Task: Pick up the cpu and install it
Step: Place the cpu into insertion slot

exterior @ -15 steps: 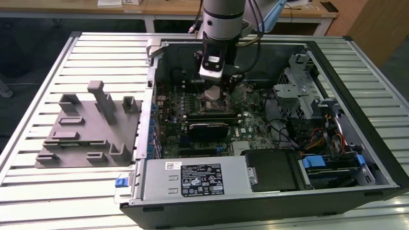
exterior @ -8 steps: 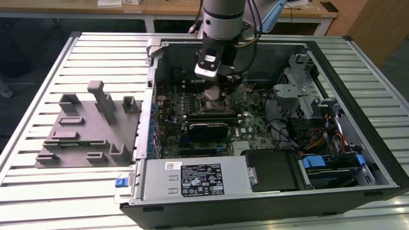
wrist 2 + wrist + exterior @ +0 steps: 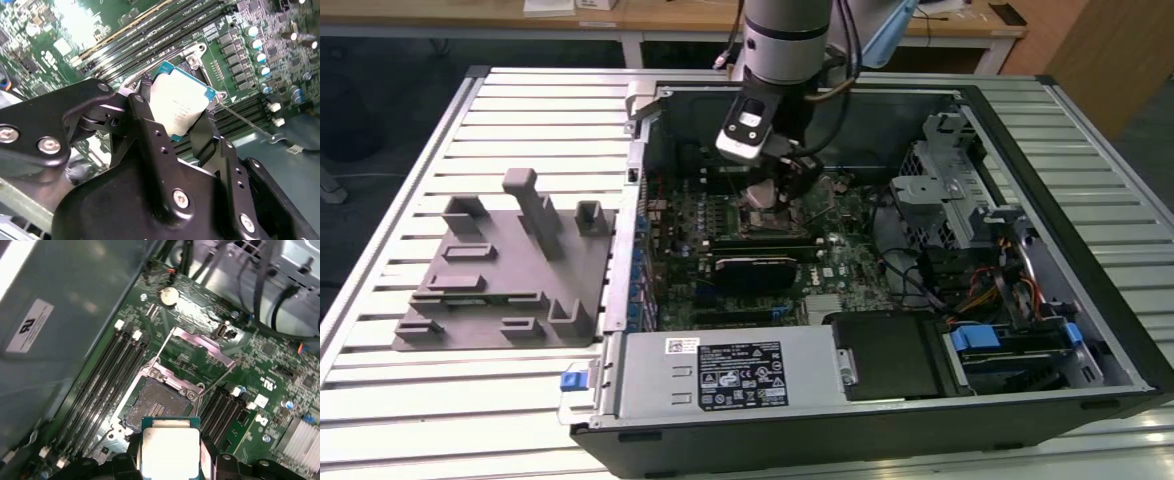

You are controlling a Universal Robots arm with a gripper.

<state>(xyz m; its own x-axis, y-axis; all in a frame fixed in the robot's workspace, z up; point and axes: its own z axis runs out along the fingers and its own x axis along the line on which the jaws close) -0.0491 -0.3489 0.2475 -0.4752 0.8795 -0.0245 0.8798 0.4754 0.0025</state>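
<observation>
The cpu [image 3: 182, 100] is a thin square chip with a silvery top and a green rim. My gripper [image 3: 175, 112] is shut on it, with one black finger [image 3: 146, 112] on each side. In the first wrist view the cpu [image 3: 170, 450] hangs just above and slightly off the open socket [image 3: 159, 405]. The socket's metal load plate [image 3: 200, 346] is flipped up and its wire lever is raised. In the exterior view my gripper [image 3: 774, 192] reaches down into the open computer case [image 3: 1067, 330] over the green motherboard [image 3: 847, 255].
Black memory slots [image 3: 107, 375] run along one side of the socket, and a coin battery [image 3: 169, 296] lies beyond it. A drive cage [image 3: 947, 180], cables and a power supply [image 3: 727, 375] crowd the case. A grey fixture [image 3: 507, 270] stands on the slatted table at the exterior view's left.
</observation>
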